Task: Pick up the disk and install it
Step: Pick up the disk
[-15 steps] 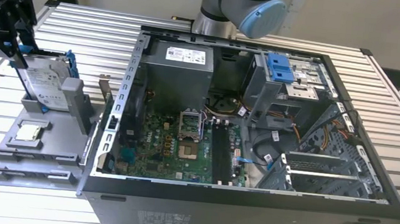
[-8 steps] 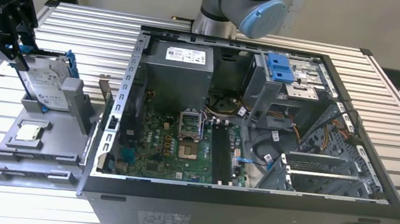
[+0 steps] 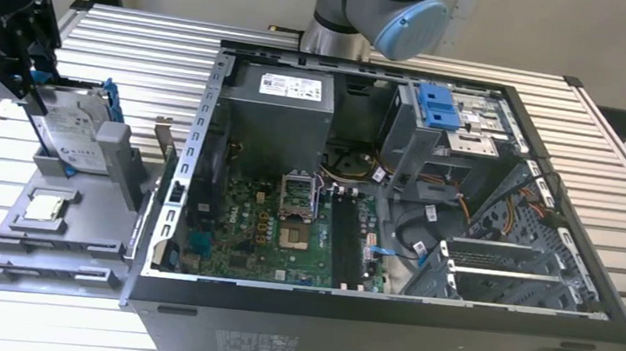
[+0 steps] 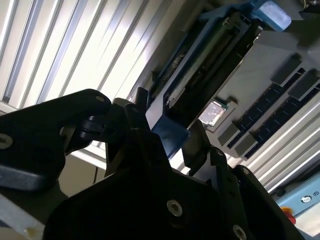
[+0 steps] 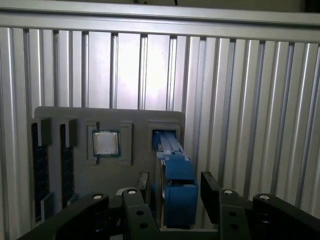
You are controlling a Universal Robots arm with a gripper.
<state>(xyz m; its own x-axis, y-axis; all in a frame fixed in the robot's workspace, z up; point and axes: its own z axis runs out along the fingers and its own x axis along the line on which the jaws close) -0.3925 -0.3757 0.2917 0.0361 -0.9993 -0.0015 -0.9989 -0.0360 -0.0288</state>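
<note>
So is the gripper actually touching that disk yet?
Cannot tell. In the first wrist view the gripper sits around the blue end of the disk, but any gap or contact at its sides is lost in shadow.

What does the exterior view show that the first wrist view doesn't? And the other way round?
Exterior view's extras: the open computer case with its green circuit board, the arm's blue-capped joint, and the disk seen side-on, white label showing.
First wrist view's extra: a look straight down onto the disk's thin blue edge, with the gripper right at it.
Both share the disk standing in the grey tray, the small square chip and the slatted table.
</note>
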